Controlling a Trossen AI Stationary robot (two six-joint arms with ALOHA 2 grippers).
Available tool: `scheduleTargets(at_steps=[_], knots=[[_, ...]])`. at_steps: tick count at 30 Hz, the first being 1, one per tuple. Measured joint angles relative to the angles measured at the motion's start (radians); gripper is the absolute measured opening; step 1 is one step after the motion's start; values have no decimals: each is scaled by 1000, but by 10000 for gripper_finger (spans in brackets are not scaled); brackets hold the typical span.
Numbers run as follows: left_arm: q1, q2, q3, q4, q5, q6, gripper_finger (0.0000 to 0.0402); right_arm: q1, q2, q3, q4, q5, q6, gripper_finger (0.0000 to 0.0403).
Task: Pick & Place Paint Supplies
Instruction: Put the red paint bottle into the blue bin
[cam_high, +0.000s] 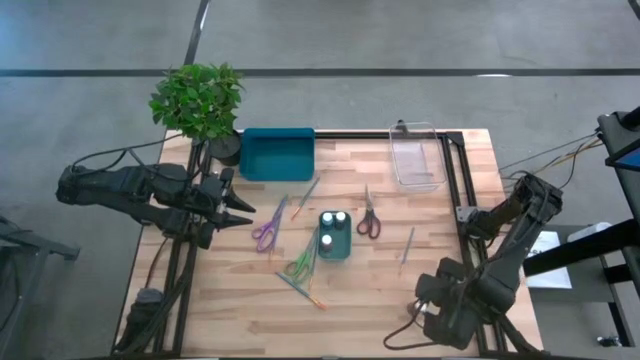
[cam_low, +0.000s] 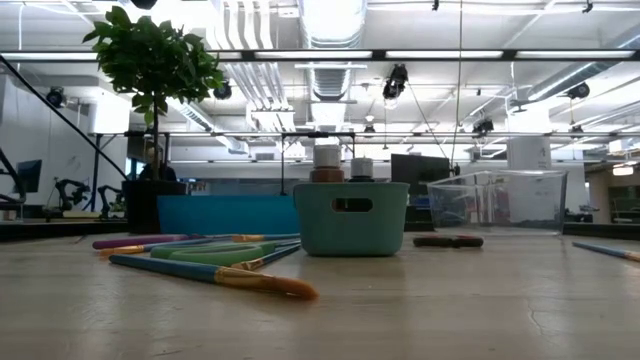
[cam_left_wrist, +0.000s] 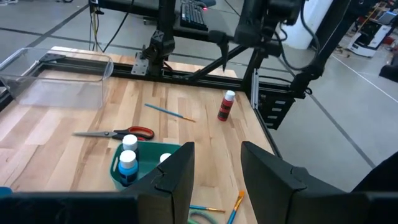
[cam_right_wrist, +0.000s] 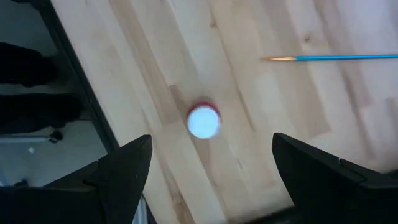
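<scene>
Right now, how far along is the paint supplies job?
Done: three pots sit in the small bin. In hand: the open right gripper hovers over the fourth pot, not gripping it; the left gripper waits open at the table's left. Left: three scissors and the brushes lie on the table.

Robotics lab: open-plan hall, exposed ceiling ducts (cam_low: 330, 25), strip lights, concrete floor (cam_high: 400, 40), other robot arms (cam_low: 70, 190).
</scene>
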Motion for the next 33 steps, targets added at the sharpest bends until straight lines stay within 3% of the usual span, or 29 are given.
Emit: scheduleTargets(at_steps=[17, 29, 33], knots=[[1, 0, 0, 0, 0, -1, 141, -15, -9, -268, 280, -98, 50, 329], [1, 0, 0, 0, 0, -5, 141, -21, -47, -322, 336, -92, 52, 328], [1, 0, 0, 0, 0, -5, 141, -36, -52, -340, 379, -100, 26, 301]])
